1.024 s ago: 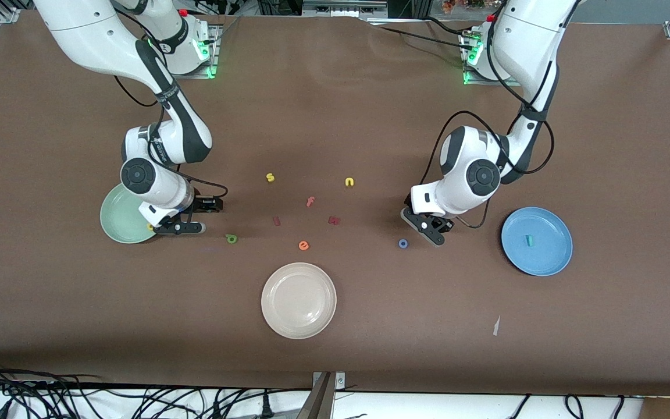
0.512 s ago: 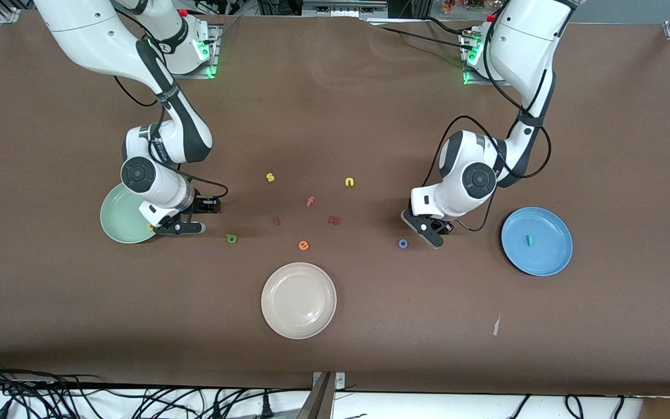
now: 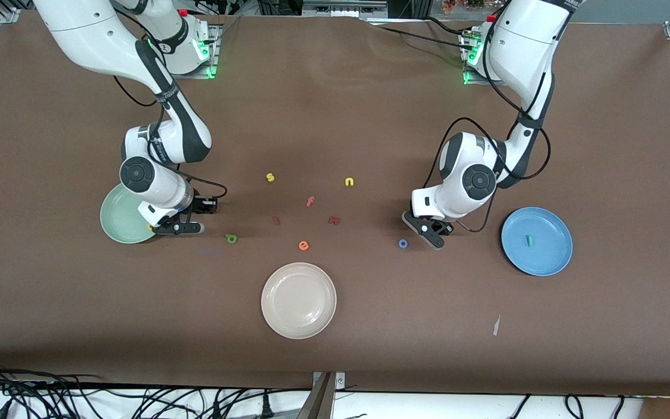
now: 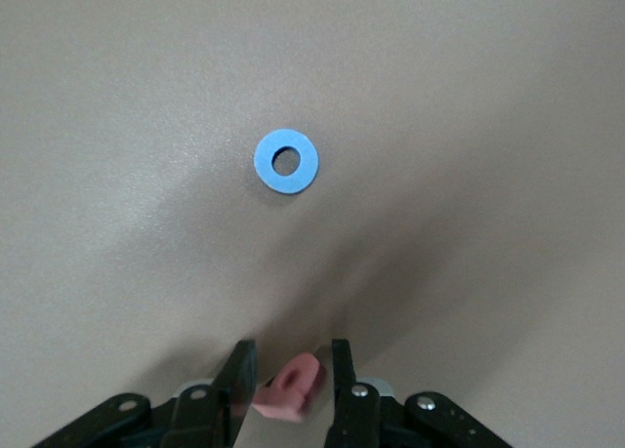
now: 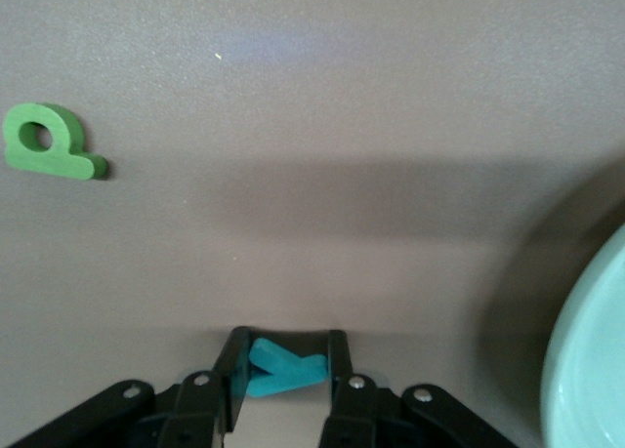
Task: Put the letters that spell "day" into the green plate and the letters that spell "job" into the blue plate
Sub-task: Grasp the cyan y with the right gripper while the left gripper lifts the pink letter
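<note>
Left pincer (image 4: 288,365) pinching salmon b (image 4: 290,389) near blue o (image 4: 286,161); right pincer (image 5: 285,355) pinching teal y (image 5: 283,368) beside green plate (image 5: 591,370) — both low at table (image 3: 335,337), positioned for lift.

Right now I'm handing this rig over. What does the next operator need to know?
Right hand: shut on the y, low at the table beside the green plate.
Left hand: down at the b, near the o.
Done: j lies in the blue plate; yellow letter sits at the green plate's rim.
To do: y and the green letter, loose on the table, into the green plate; b and o into the blue plate.
</note>
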